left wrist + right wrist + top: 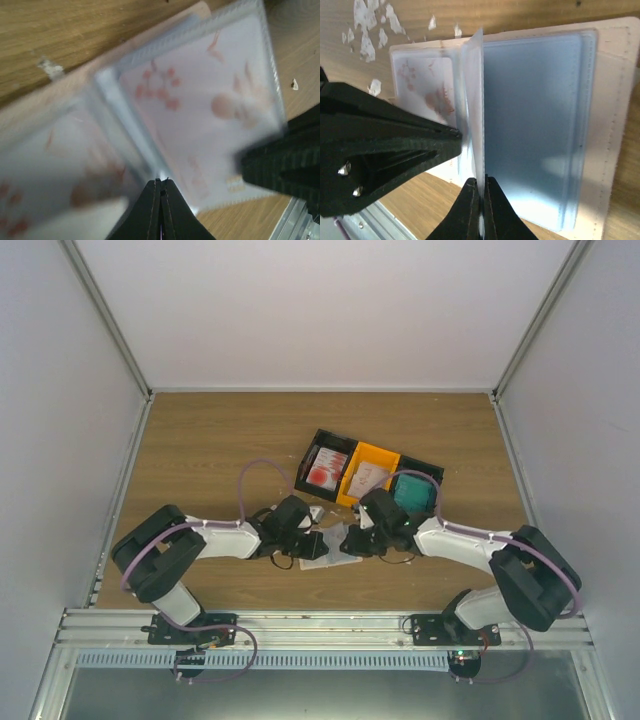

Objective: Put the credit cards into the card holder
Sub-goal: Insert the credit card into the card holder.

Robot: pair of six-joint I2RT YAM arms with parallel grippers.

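Right gripper [480, 184] pinched on upright clear sleeve [474, 75] of card holder [619, 100], laid open on table [530, 12]; left gripper [160, 184] slightly open. Sleeve judged thin, floppy, slippery; best held at free edge.

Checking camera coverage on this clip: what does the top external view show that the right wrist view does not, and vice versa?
Top external only: the bins holding a white-and-red card, a pale card and a teal card. Right wrist only: the right tool shut on a clear sleeve standing up from the fold, and red print showing in one pocket. Both: the open card holder on the table, with the left tool at it.
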